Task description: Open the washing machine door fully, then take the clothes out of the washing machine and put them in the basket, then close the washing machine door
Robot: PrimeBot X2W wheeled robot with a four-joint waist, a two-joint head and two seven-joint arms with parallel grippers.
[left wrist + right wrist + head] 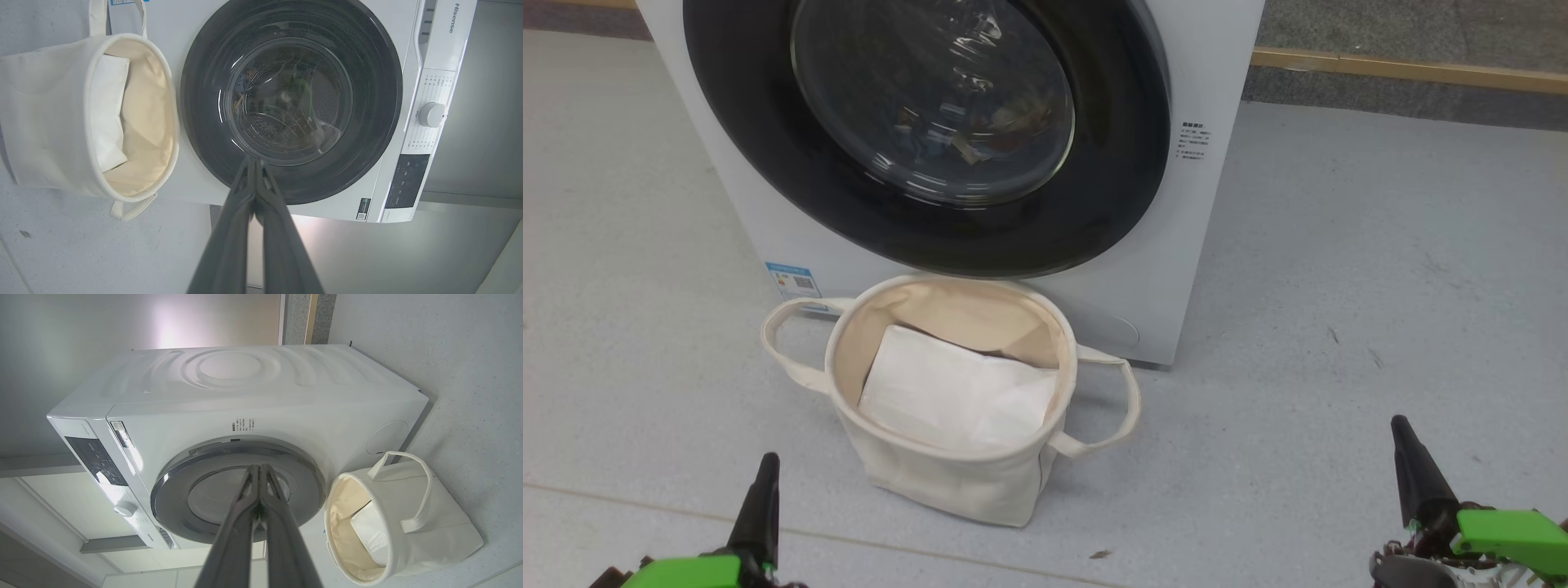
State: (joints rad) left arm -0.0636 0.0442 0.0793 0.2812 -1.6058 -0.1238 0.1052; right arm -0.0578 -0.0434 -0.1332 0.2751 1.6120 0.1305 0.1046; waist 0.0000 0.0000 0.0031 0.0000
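- You were at the very first step. The washing machine door (927, 122) was shut flat against the front of the washing machine (1143, 269), and it sat at 12 o'clock in the head view.
- The clothes (992, 131) were inside the drum. Through the glass they showed as dim orange and cream scraps, toward 5 o'clock from the door's centre.
- The basket (947, 482) stood on the floor close against the machine's front, at 6 o'clock from the door. A flat white sheet (956, 396) lay in it, and none of the clothes.
- Your left gripper (766, 469) sat at 7 o'clock in the head view. Its fingers were pressed together with nothing between them, well apart from both basket and door.
- Your right gripper (1401, 429) sat at 5 o'clock, also closed on nothing and well away from the machine.
- In each wrist view the closed fingers pointed toward the door without touching it.
- The next move probably called for one arm to reach up to the door's black rim, catch its free edge and swing it wide.
- I could not tell from these views which side carried the catch, so you needed to settle that before committing an arm.
- With the basket directly below the door, you also had to judge whether the swing would clear its rim and handles.
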